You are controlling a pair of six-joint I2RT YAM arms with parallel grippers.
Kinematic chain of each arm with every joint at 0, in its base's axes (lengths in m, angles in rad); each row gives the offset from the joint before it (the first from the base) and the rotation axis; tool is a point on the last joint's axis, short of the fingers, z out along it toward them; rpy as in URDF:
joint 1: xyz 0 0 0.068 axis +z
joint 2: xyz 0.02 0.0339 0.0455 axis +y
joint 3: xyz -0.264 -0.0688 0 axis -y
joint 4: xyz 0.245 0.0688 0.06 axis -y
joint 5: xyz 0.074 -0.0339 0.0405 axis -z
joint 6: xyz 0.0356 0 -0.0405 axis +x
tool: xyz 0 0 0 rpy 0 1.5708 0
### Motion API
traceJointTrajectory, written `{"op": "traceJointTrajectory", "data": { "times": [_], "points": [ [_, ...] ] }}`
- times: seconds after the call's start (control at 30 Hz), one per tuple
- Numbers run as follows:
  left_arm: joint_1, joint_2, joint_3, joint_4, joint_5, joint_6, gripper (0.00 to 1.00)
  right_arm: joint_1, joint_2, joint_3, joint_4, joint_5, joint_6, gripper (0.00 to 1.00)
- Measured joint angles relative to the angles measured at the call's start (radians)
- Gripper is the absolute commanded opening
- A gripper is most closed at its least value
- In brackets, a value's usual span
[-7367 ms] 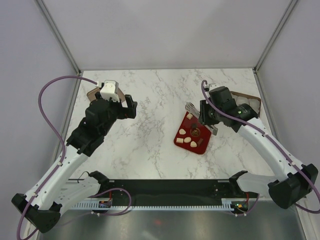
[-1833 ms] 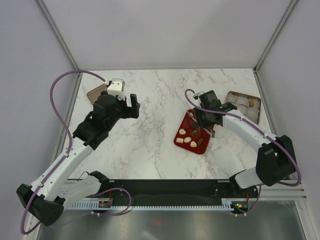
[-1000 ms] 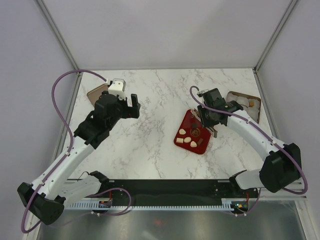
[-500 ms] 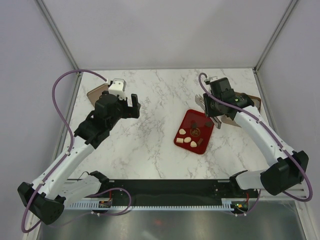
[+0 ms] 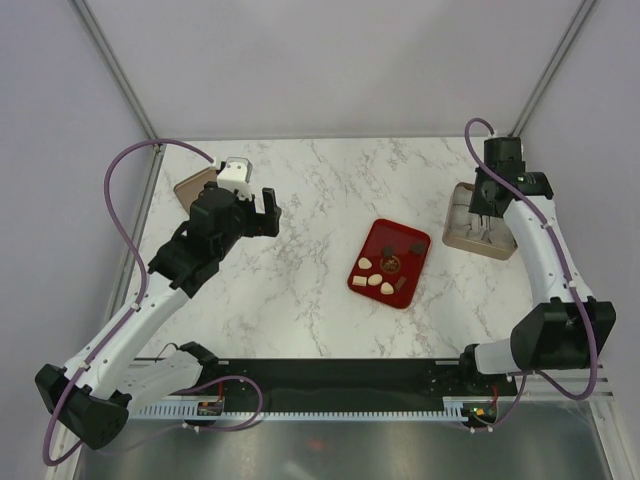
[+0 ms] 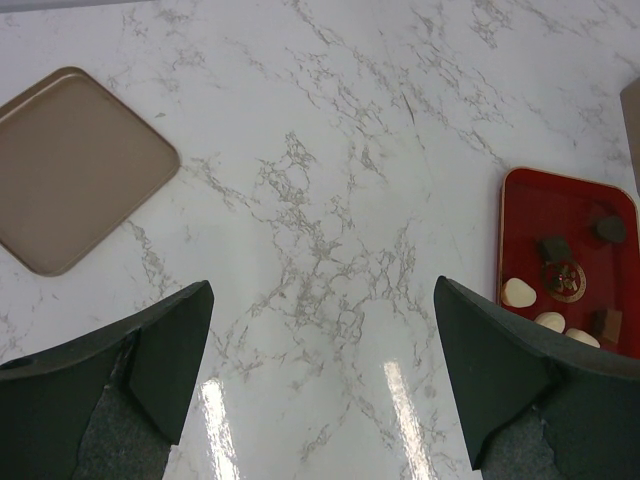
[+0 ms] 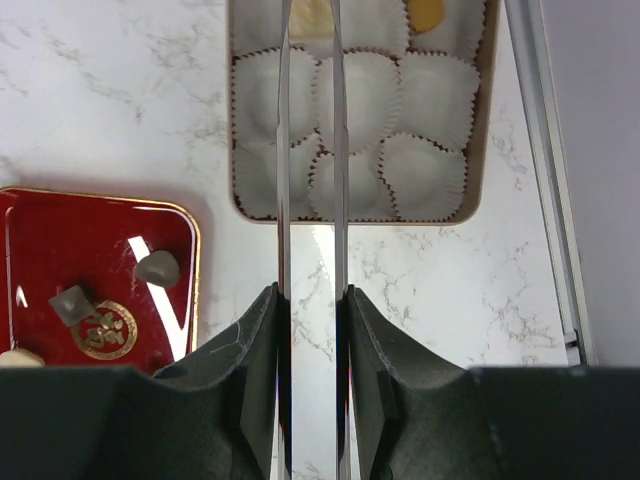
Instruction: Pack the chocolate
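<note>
The red tray (image 5: 370, 243) sits mid-table holding several chocolates, cream ones (image 5: 366, 264) and dark ones (image 5: 417, 245). It also shows in the left wrist view (image 6: 520, 215) and the right wrist view (image 7: 40, 215). My right gripper (image 5: 487, 208) (image 7: 311, 292) is shut on metal tongs (image 7: 283, 180) that reach over the tan box (image 5: 460, 228) (image 7: 484, 120) of white paper cups. A cream piece (image 7: 308, 25) shows between the tong tips at the frame's top edge. My left gripper (image 5: 263, 213) (image 6: 322, 285) is open and empty above the left table.
A tan lid (image 5: 192, 185) (image 6: 75, 165) lies at the back left. An orange-yellow piece (image 7: 425, 12) sits in a far cup of the box. A metal frame rail (image 7: 545, 150) runs just right of the box.
My right arm has swung with the tongs from over the red tray to over the box at the back right. The left arm has moved down slightly.
</note>
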Motion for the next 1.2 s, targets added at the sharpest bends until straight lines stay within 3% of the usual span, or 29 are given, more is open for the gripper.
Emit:
{"op": "traceJointTrajectory", "data": {
  "times": [0.37, 1.2],
  "points": [
    [0.000, -0.006, 0.000, 0.000, 0.011, 0.000, 1.00, -0.155, 0.094, -0.003, 0.045, -0.001, 0.032, 0.34],
    [0.000, -0.031, 0.000, 0.000, 0.037, 0.000, 1.00, -0.160, 0.195, -0.028, 0.134, -0.045, 0.080, 0.38]
  ]
}}
